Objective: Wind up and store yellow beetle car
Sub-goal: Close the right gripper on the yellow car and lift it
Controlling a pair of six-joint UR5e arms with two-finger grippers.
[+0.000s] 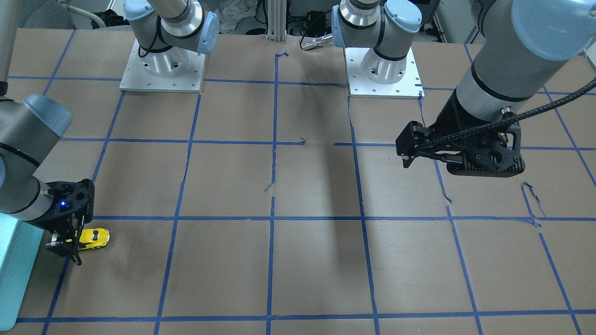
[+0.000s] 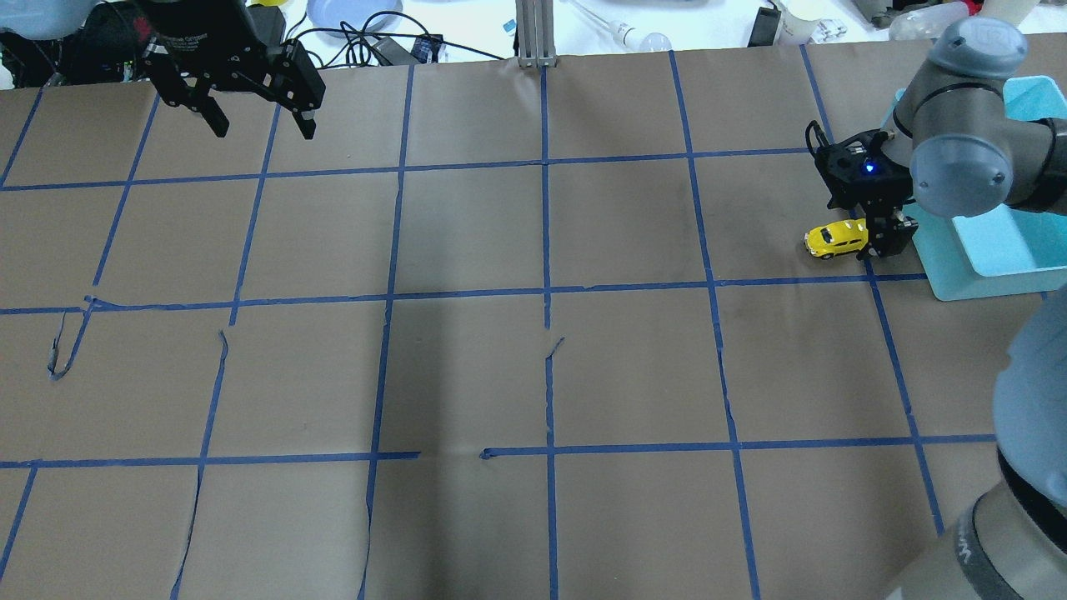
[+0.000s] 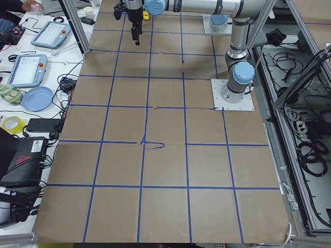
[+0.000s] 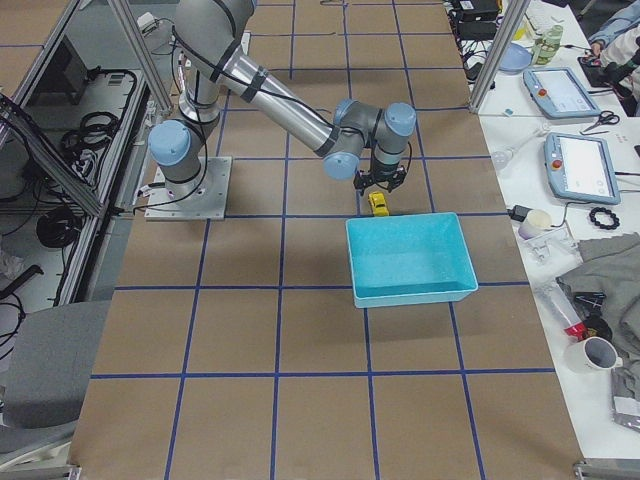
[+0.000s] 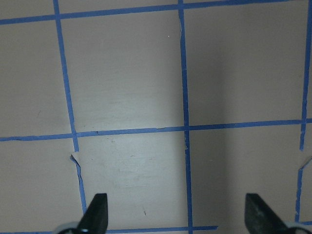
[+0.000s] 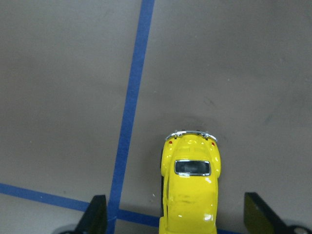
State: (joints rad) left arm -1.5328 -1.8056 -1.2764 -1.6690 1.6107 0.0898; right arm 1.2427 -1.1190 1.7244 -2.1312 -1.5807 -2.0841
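The yellow beetle car (image 6: 191, 190) stands on the brown paper table, also in the overhead view (image 2: 836, 239) and front view (image 1: 94, 237). My right gripper (image 6: 178, 214) is open and low over one end of the car, its fingertips (image 6: 97, 214) wide apart on either side and not touching it. It shows in the overhead view (image 2: 882, 242) at the far right. My left gripper (image 2: 260, 125) is open and empty, held above the table at the far left, away from the car. In the left wrist view (image 5: 175, 214) it sees only bare paper.
A teal bin (image 2: 1000, 242) stands right beside the car, at the table's right end; it also shows in the right side view (image 4: 410, 258). Blue tape lines cross the brown paper. The arm bases (image 1: 160, 65) stand at the robot's side.
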